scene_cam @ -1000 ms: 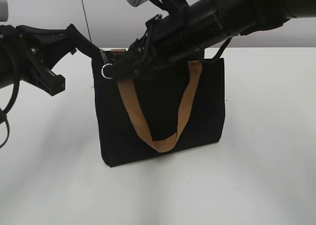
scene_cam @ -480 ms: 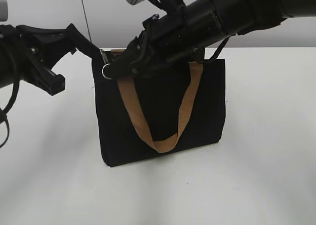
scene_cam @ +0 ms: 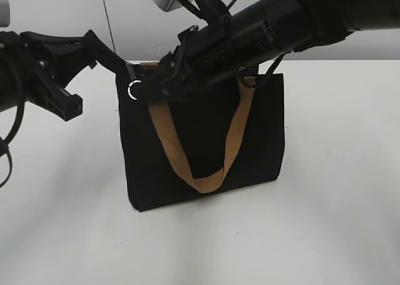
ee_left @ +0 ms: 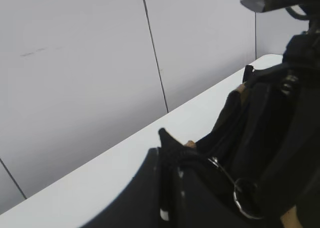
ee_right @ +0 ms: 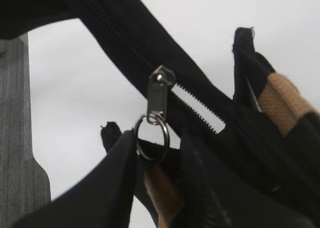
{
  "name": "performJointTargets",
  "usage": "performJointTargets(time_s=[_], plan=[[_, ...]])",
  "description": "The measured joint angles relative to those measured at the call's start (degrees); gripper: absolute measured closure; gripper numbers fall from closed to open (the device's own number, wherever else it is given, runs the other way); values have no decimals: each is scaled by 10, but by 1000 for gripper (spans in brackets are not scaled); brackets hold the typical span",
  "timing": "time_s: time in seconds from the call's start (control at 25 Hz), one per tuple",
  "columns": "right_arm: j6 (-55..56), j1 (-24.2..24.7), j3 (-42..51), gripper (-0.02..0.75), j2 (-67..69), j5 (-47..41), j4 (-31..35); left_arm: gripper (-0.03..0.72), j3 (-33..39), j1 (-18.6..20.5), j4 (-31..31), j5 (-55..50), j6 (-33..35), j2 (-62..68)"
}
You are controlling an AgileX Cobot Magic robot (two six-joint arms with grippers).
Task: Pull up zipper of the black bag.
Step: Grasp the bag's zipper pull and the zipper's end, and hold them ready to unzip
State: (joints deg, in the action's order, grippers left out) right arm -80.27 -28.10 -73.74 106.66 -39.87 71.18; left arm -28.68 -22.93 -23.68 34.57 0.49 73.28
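The black bag (scene_cam: pixel 262 129) stands upright mid-table, its tan handle (scene_cam: pixel 187 166) hanging down the front. My left gripper (scene_cam: pixel 119 65) is shut on the bag's top left corner; in the left wrist view (ee_left: pixel 167 153) the corner tip pokes out past it. My right gripper (scene_cam: pixel 142 88) reaches across to the same corner. The silver zipper (ee_right: pixel 160 90) slider sits on the black track, with the gap in the track beyond it. Its pull ring (ee_right: pixel 151 138) hangs between my right gripper's (ee_right: pixel 157 155) fingers, which are still open around it. The ring shows in the exterior view (scene_cam: pixel 133 90).
The bag stands on a white table (scene_cam: pixel 337 222). A grey wall (ee_left: pixel 75 63) runs behind the table's far edge. A second tan handle (ee_right: pixel 280 100) lies on the bag's far side.
My right gripper has shifted a little left along the bag's top. The left gripper and the bag have stayed still.
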Motion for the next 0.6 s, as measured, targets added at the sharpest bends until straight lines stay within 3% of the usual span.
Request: performJointTargets(time_s=[0.28, 0.48, 0.6], plan=[[0, 0, 0, 603, 0, 0, 16, 694, 0, 0, 0, 0, 0, 0], [0, 0, 0, 737, 0, -1, 17, 694, 0, 0, 0, -1, 0, 0], [0, 0, 0, 738, 0, -1, 17, 694, 0, 0, 0, -3, 0, 0]])
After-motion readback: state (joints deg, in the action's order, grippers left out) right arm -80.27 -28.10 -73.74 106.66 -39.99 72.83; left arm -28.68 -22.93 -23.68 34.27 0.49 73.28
